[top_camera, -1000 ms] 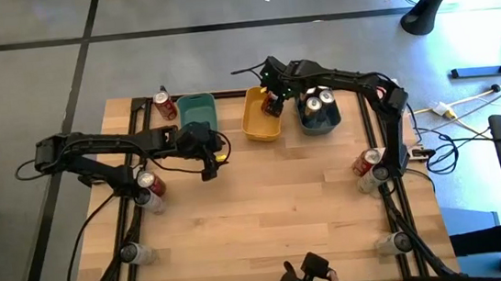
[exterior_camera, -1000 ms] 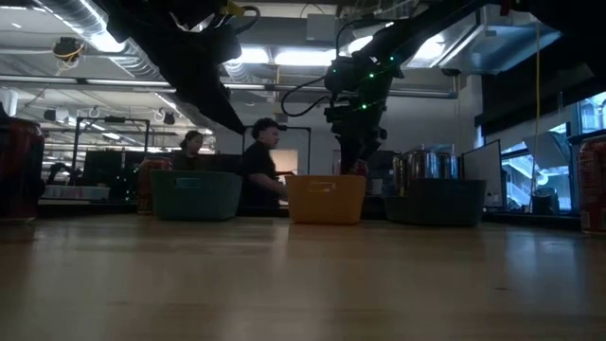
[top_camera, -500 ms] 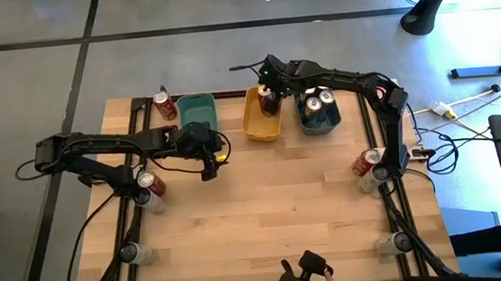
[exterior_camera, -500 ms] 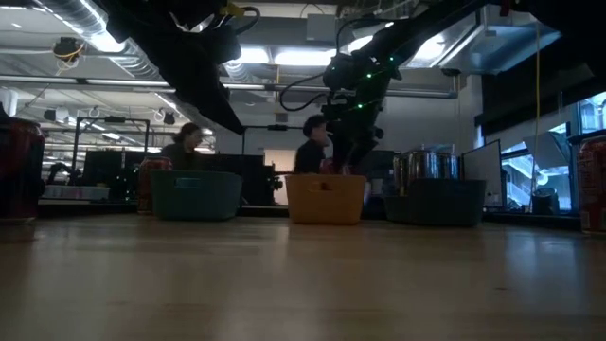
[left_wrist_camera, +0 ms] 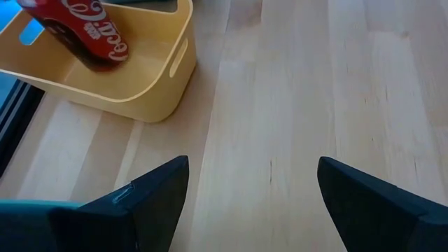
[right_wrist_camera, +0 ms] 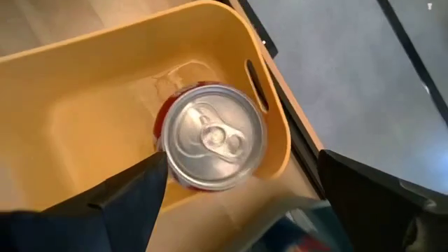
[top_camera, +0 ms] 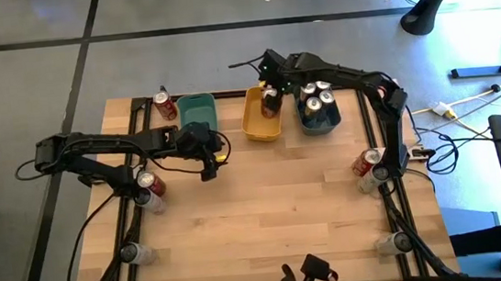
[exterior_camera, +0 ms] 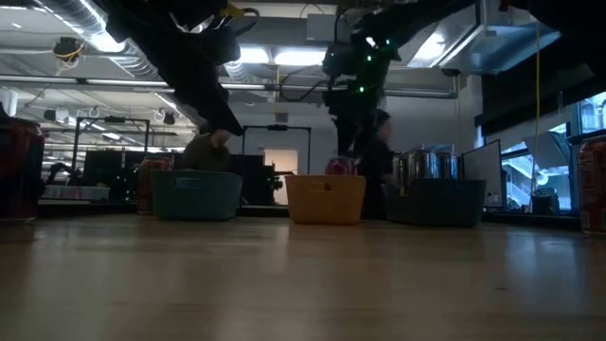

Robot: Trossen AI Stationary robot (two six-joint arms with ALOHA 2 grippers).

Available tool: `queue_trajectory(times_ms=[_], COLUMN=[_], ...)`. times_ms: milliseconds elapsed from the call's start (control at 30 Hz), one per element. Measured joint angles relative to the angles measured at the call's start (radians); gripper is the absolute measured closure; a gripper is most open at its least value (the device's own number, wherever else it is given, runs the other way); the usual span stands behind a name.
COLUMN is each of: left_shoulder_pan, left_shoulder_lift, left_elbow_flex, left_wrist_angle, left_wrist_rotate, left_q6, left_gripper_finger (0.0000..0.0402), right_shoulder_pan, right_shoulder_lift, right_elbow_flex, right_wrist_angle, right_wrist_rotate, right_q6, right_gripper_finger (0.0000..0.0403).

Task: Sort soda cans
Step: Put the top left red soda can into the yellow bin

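A red soda can [right_wrist_camera: 210, 136] with a silver top stands upright on the floor of the yellow bin [top_camera: 256, 121], toward its far end. My right gripper [right_wrist_camera: 243, 155] hangs open straight above the can [top_camera: 270, 103], clear of it. Several more cans [top_camera: 317, 97] stand in the dark bin [top_camera: 320, 123] to the right. The teal bin [top_camera: 198, 111] sits to the left of the yellow one. My left gripper [left_wrist_camera: 252, 164] is open over bare table near the teal bin [top_camera: 206, 159]; its wrist view shows the yellow bin [left_wrist_camera: 133, 91] and the red can [left_wrist_camera: 91, 35] ahead.
A red can [top_camera: 165, 105] stands at the far left beside the teal bin. More cans sit by the arm bases at the left [top_camera: 149, 183] and right [top_camera: 366, 162] and at the near corners [top_camera: 132, 253] [top_camera: 389, 242]. Bare wood fills the table's middle [top_camera: 275, 203].
My right gripper has risen out of the yellow bin, leaving the red can standing upright inside. A person has walked past behind the table.
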Motion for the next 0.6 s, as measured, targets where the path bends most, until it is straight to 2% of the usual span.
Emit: queue_trajectory(times_ms=[233,433,600], left_shoulder_pan=[0.000,0.014,0.100], left_shoulder_lift=[-0.001,-0.029,-0.085], left_elbow_flex=[0.014,0.128,0.209], left_wrist_angle=[-0.062,-0.240,-0.337], left_wrist_rotate=[-0.005,-0.170,-0.238], left_q6=[-0.002,0.003,0.000], left_gripper_finger=[0.0096,0.0096,0.0096], right_shoulder_pan=[0.026,0.045,0.059], right_shoulder_lift=[-0.001,-0.001,-0.001], right_elbow_flex=[0.135,0.187,0.181], right_wrist_angle=[-0.174,-0.297,-0.384], right_wrist_rotate=[0.018,0.019,0.016], right_q6=[-0.007,-0.027,0.011], right_gripper_finger=[0.0040,0.0040,0.0040])
